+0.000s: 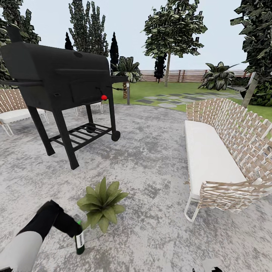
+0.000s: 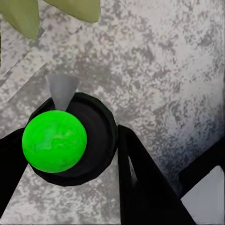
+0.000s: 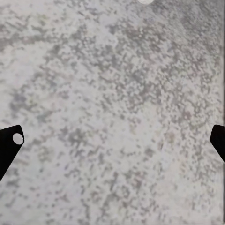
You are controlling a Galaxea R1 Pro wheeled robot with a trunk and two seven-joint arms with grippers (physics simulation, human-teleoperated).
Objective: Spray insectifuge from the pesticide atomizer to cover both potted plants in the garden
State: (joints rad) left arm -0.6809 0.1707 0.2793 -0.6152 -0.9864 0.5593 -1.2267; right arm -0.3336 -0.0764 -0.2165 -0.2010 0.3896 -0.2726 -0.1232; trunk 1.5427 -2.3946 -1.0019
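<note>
Beside potted plant (image 1: 101, 204): left hand (image 1: 78, 226), atomizer (image 1: 79, 241).

Head camera looks forward and down across the paving (image 1: 151, 158); both wrist cameras face it closely.

No legible text or labels anywhere.

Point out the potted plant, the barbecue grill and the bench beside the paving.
potted plant (image 1: 102, 204): head view, centre of the leaf rosette.
barbecue grill (image 1: 56, 71): head view, front of the black lid.
bench (image 1: 207, 156): head view, white seat cushion.
</note>
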